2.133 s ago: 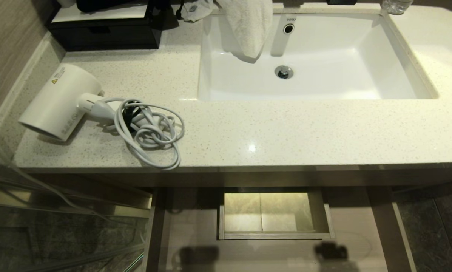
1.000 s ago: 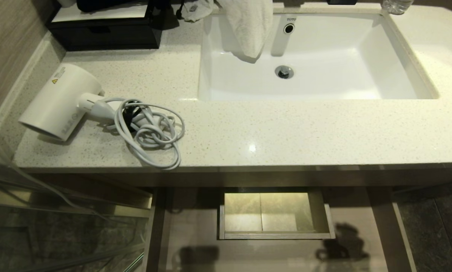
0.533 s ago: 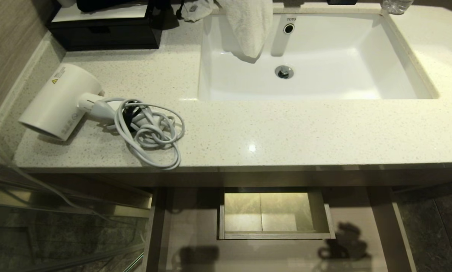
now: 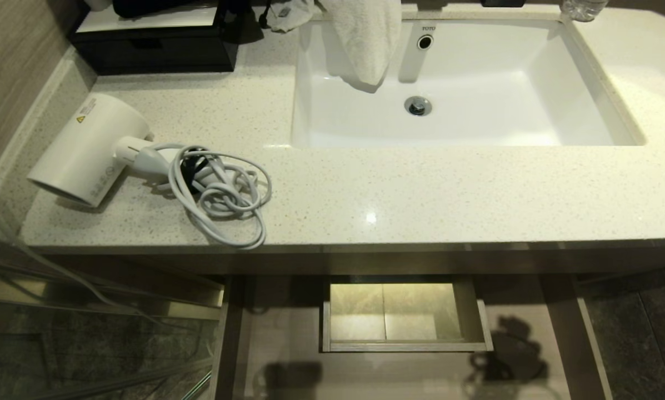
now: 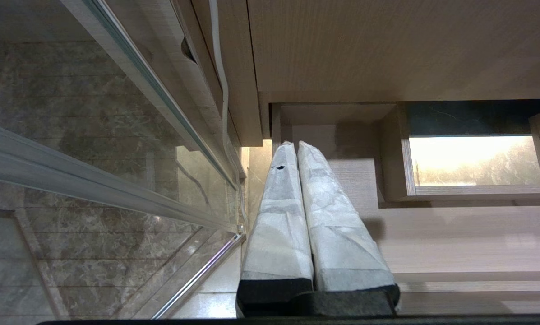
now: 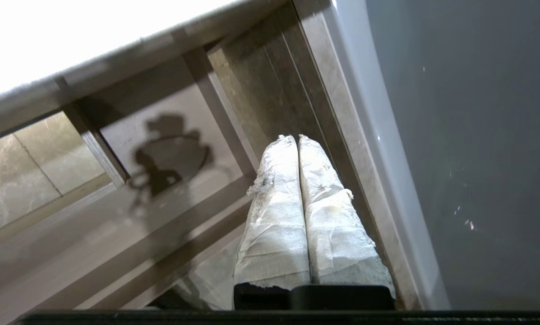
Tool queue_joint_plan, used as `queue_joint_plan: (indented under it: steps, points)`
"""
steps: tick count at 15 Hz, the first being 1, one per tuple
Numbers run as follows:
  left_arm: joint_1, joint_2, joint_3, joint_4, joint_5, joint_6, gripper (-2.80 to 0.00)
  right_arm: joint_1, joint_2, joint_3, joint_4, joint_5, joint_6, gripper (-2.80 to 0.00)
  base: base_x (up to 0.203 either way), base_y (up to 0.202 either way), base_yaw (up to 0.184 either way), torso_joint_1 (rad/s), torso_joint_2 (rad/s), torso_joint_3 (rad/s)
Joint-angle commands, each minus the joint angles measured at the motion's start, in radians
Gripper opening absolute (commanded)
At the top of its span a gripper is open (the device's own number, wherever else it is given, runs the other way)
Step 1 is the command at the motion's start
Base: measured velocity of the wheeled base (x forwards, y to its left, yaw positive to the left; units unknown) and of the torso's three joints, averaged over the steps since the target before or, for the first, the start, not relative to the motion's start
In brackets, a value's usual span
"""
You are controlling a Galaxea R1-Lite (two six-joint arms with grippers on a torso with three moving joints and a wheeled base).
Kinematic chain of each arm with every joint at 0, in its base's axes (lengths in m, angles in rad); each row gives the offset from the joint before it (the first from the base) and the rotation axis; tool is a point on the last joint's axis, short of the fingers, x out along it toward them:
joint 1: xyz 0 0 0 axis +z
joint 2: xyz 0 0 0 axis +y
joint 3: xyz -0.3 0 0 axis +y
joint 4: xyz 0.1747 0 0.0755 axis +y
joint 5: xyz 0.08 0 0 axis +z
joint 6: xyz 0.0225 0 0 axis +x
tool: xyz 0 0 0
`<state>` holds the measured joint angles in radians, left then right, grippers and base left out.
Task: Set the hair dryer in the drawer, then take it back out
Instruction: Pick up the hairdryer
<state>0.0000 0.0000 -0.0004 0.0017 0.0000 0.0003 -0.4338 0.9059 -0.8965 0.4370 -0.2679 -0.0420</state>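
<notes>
So at this point we hadn't touched anything. The hair dryer (image 4: 88,149) was lying on its side near the left edge of the countertop (image 4: 421,194), barrel aimed toward the front-left corner, with its cord (image 4: 221,194) piled in a loose tangle just beside it, one loop reaching almost to the front edge. The drawer (image 4: 288,355) was already pulled out below the front edge, with the boxed cutout (image 4: 404,316) in its floor sitting open.

Both claws were clenched with nothing in them. The left gripper (image 5: 297,146) hung low by the drawer's left side, next to the glass panel (image 5: 71,135). The right gripper (image 6: 297,140) was down past the drawer's right side; in the head view we only saw its shadow on the drawer floor, so how high it sat above the wood was hard to judge.

What worried us:

- That cord. Grab only the barrel and the tangle drags behind, probably snagging on the countertop's front edge or draping over the drawer front.
- The barrel is fat and smooth, so a pinch off its middle would likely let it roll or slip out.
- The dryer sat far left, while the right claw was way over on the other side, so reaching across meant clearing the countertop's edge on the way up.
- Drop it over the cutout and it could tip in.
</notes>
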Motion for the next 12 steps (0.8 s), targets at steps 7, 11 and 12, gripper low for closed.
queue_joint_plan:
  steps: [7, 11, 12]
  points:
    - [0.000, 0.000, -0.001, 0.000, 0.000, 0.000, -2.80, 0.000, 0.131, -0.034, -0.243, 0.099, -0.100, -2.80, 0.000, 0.000, 0.000, 0.000, 0.00, 0.000]
    - [0.000, 0.000, 0.000, 0.000, 0.000, 0.000, -2.80, -0.013, 0.142, -0.030, -0.274, 0.101, -0.109, -2.80, 0.000, 0.000, 0.000, 0.000, 0.00, 0.000]
    - [0.000, 0.000, 0.000, 0.000, 0.000, 0.000, -2.80, -0.022, 0.140, -0.028, -0.299, 0.098, -0.121, -2.80, 0.000, 0.000, 0.000, 0.000, 0.00, 0.000]
